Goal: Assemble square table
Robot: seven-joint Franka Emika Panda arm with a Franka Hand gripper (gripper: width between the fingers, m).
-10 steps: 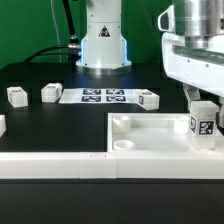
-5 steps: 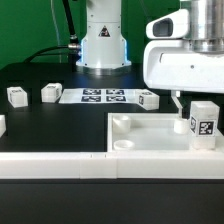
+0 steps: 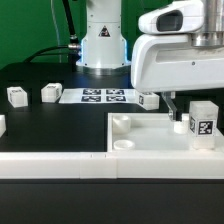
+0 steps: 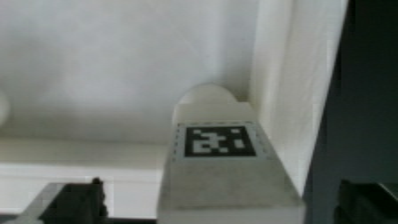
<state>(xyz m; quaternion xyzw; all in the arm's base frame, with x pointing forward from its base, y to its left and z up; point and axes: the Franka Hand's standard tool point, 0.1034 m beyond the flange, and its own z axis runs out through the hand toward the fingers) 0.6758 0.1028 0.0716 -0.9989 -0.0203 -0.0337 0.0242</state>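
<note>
Wht tagged leg upright in slab corner.

The square table slab is plain white. The leg at the exterior view's right is white too, with a black-and-white square tag. The tabletop is black. The marker board is white with black tags.

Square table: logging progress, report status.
Fingers open, flanking small white tagged plastic leg. Leg upright at white square slab's corner. Nothing blocking.

Square table cut off by exterior view's right edge.
</note>
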